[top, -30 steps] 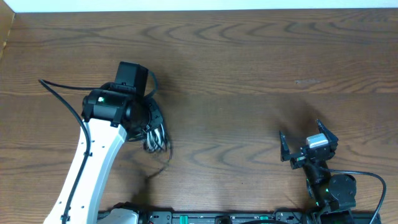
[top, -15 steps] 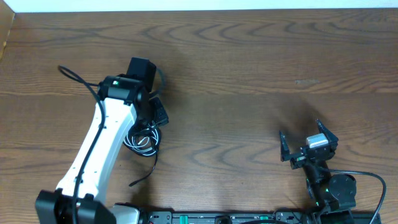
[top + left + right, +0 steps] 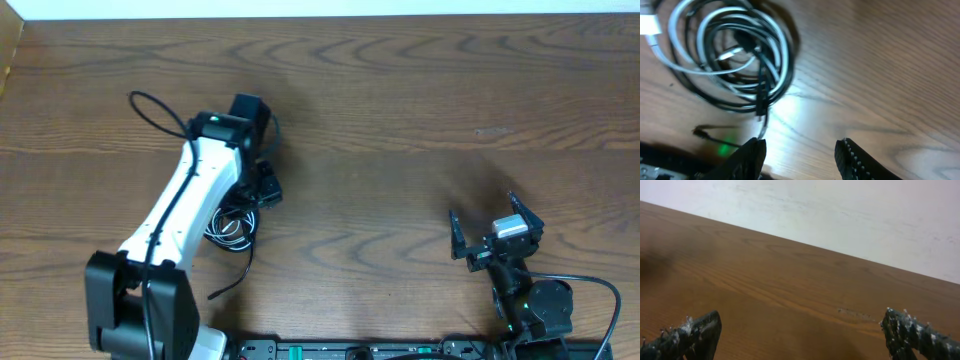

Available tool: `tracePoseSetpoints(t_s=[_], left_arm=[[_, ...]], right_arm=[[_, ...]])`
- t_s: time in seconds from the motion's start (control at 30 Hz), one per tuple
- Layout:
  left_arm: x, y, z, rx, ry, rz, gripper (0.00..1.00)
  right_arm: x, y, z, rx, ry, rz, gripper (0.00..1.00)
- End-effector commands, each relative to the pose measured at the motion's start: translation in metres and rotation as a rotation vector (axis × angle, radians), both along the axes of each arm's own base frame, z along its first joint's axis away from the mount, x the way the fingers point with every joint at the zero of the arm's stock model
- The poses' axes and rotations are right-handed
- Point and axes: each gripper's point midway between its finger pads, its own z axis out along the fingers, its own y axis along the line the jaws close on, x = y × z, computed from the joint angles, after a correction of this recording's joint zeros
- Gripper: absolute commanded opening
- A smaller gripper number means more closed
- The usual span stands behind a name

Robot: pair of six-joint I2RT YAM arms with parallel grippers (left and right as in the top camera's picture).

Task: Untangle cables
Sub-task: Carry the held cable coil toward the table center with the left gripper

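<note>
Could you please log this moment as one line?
left gripper: open, empty | cables: tangled coil on table | right gripper: open, empty

the left arm [image 3: 180,215] is stretching out diagonally from its base, its wrist tipping downward, and the left gripper [image 3: 800,150] is holding its jaws partly apart with nothing between them. the right arm [image 3: 525,300] is sitting folded low, the right gripper [image 3: 800,330] gaping wide and gripping nothing.
</note>
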Motion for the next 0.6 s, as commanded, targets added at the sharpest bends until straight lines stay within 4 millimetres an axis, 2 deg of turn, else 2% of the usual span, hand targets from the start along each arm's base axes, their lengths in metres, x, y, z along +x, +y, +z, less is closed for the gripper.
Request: tracePoseSetpoints(t_s=[0.0, 0.17, 0.57], left_arm=[[0.000, -0.010, -0.011, 0.017, 0.018, -0.042, 0.50], [0.003, -0.030, -0.023, 0.019, 0.016, -0.086, 0.50], [-0.001, -0.092, -0.045, -0.001, -0.030, -0.240, 0.50]], right_arm=[[0.000, 0.000, -0.001, -0.011, 0.001, -0.002, 0.99], [0.000, 0.000, -0.001, -0.011, 0.001, -0.002, 0.99], [0.000, 0.000, -0.001, -0.011, 0.001, -0.002, 0.99]])
